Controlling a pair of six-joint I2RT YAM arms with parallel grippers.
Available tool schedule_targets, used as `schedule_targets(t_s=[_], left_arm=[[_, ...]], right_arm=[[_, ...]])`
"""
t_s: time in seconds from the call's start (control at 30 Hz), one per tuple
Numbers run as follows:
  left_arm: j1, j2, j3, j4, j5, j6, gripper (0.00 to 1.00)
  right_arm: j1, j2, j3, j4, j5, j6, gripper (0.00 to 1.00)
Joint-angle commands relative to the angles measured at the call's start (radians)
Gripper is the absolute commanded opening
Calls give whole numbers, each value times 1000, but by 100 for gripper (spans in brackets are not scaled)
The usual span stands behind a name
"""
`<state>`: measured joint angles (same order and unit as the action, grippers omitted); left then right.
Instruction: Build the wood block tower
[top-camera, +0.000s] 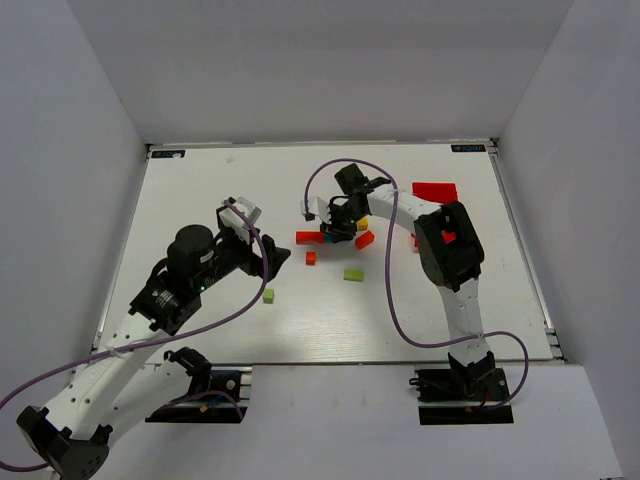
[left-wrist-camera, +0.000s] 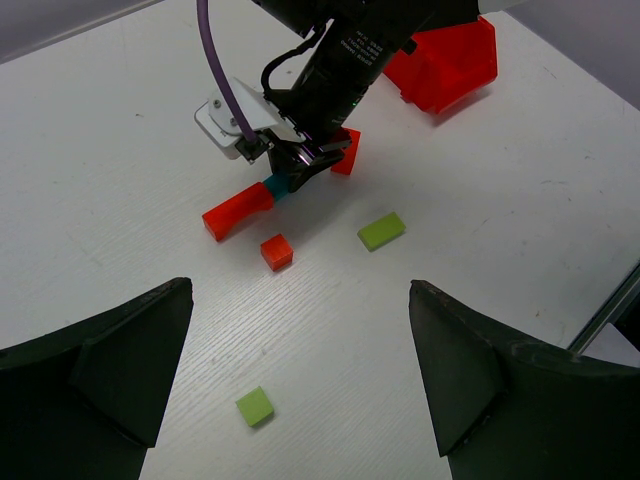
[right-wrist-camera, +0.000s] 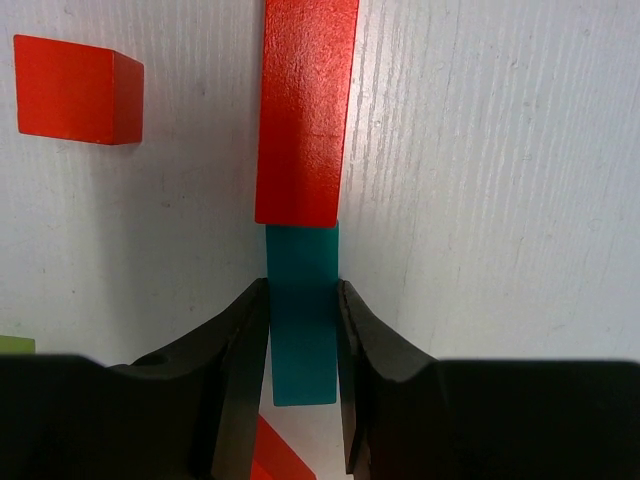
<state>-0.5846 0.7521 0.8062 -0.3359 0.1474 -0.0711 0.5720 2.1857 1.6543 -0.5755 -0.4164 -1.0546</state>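
Observation:
My right gripper (right-wrist-camera: 303, 305) is shut on a teal-blue block (right-wrist-camera: 303, 262), with a finger against each long side. The teal block lies end to end with a long red bar (right-wrist-camera: 305, 110) on the table. Both show in the left wrist view, the teal block (left-wrist-camera: 279, 189) and the red bar (left-wrist-camera: 238, 212). A small red cube (top-camera: 311, 258), a flat lime-green block (top-camera: 353, 274) and a red block (top-camera: 364, 240) lie around them. My left gripper (left-wrist-camera: 300, 370) is open and empty above the table, with a lime-green cube (left-wrist-camera: 255, 407) between its fingers' line.
A red plastic tray (top-camera: 436, 192) stands at the back right, also seen in the left wrist view (left-wrist-camera: 445, 65). A yellow block (top-camera: 362, 225) sits beside my right gripper (top-camera: 336, 232). Another red piece (top-camera: 414, 243) lies by the right arm.

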Motion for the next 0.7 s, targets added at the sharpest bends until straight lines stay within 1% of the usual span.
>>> schedule_targets(t_s=[0.0,0.67], left_arm=[[5,-5,-2,3,17,1,99],[5,-5,-2,3,17,1,99]], right_arm=[[6,22,-34,-83,-15,-16,17],[14,26,-31,-70,-12,8,17]])
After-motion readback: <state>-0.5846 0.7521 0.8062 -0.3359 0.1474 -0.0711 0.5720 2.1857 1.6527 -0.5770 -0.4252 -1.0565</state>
